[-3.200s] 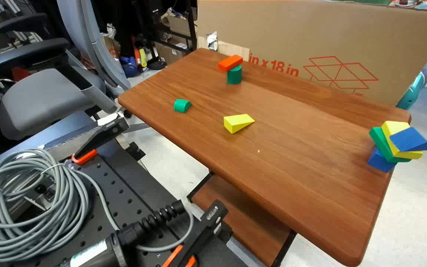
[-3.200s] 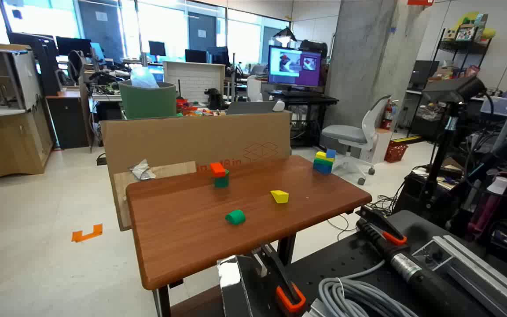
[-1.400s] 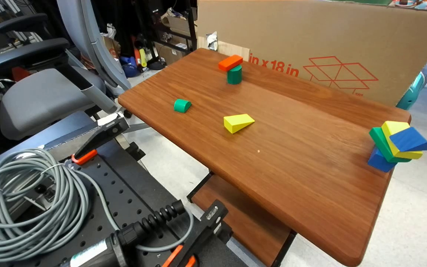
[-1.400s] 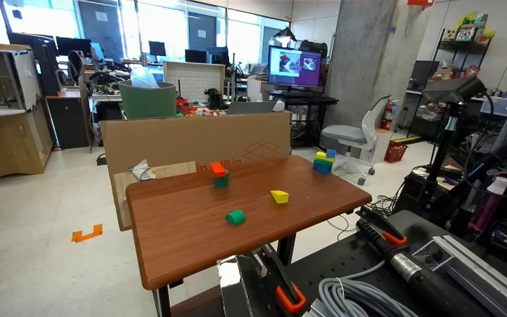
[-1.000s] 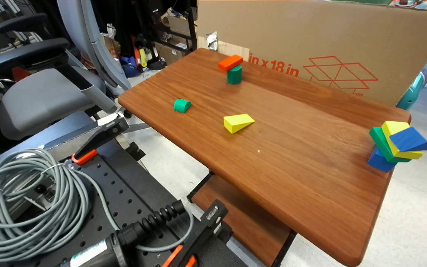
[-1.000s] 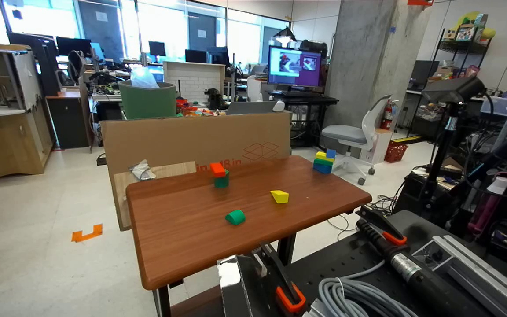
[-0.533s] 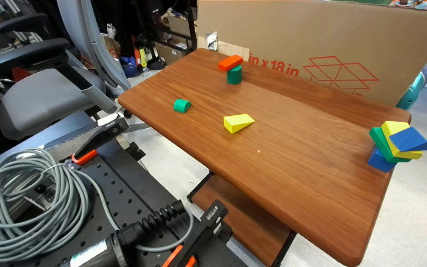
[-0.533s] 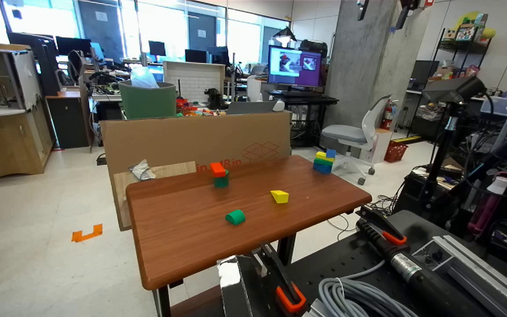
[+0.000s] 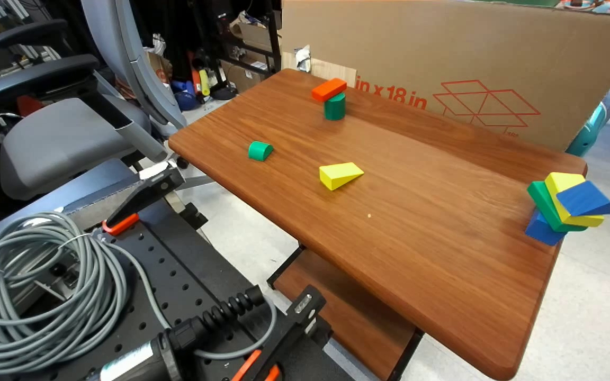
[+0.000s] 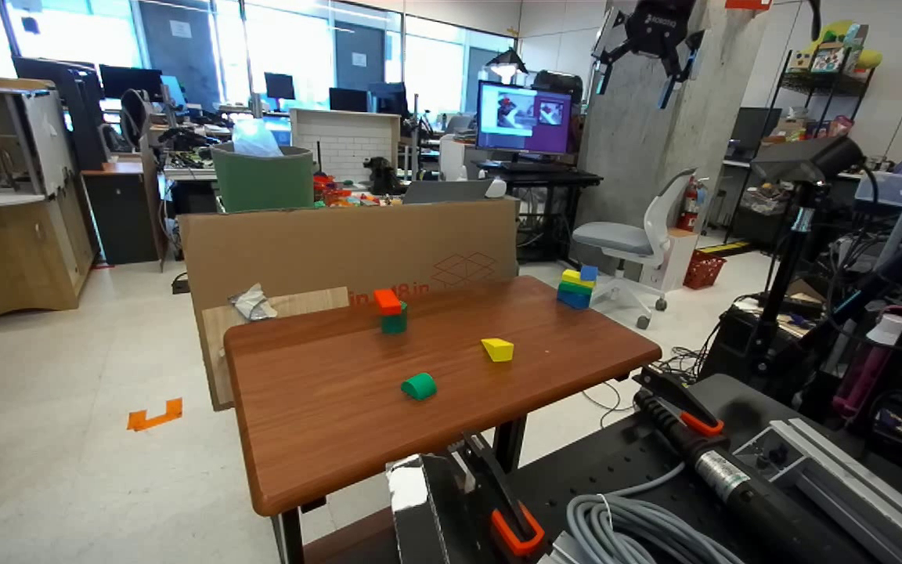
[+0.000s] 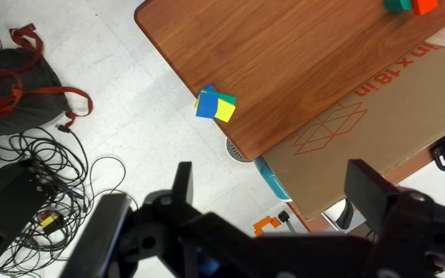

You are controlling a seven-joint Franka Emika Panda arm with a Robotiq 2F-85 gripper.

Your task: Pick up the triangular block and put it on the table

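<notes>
The blue triangular block [image 9: 585, 199] lies tilted on top of a stack at the table's end and juts past the edge. It also shows in an exterior view [image 10: 589, 273] and the wrist view [image 11: 207, 105]. Under it are a yellow block [image 9: 564, 185], a green block [image 9: 540, 198] and a blue block [image 9: 545, 229]. The table [image 9: 416, 222] is reddish-brown wood, also in the wrist view [image 11: 276, 58]. My gripper [image 10: 633, 90] is open and empty, high above the table in an exterior view. In the wrist view its fingers [image 11: 269, 164] stand wide apart, away from the stack.
A yellow wedge [image 9: 339, 175] and a green half-round block [image 9: 260, 151] lie on the table. An orange block [image 9: 329, 90] rests on a green block [image 9: 334, 108]. A cardboard sheet [image 9: 442, 58] stands along the far edge. A black bench [image 9: 178, 270] with clamps and cable stands in front.
My gripper has come into view from the top of an exterior view and moved down and left, staying open. A person's hand has appeared at the right edge. The blocks have not moved.
</notes>
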